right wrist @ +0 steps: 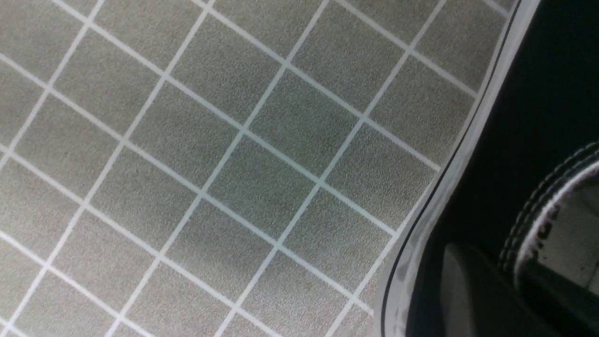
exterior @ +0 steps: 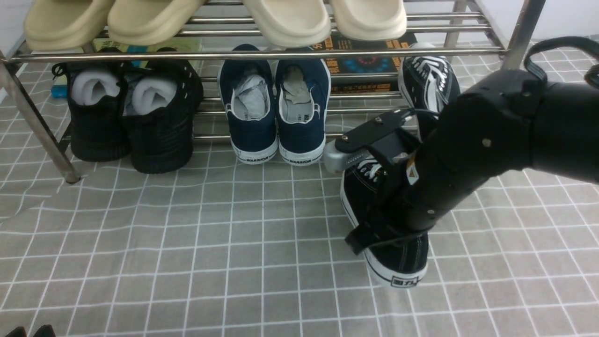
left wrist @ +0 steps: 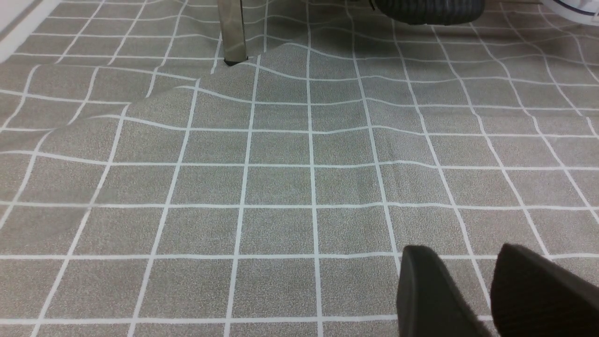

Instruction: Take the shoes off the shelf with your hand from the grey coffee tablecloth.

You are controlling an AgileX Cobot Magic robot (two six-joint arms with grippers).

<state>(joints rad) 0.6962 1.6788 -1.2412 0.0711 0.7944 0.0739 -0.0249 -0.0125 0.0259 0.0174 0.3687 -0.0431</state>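
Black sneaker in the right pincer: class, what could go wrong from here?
The right pincer seems to grip only the rim of the black sneaker, so the shoe might twist or slip.

The navy shoes stand close by; a leftward swing could knock them.

The arm overlaps the other black sneaker in view, possibly risking a bump.

12 o'clock: silver metal-tube rack (exterior: pixel 252 56) is holding navy canvas sneakers (exterior: pixel 299 135) below cream clogs (exterior: pixel 369 18) | 10: black knit shoes (exterior: pixel 161 140) | 4: black canvas sneaker (exterior: pixel 409 255) is held in the right pincer rack-front
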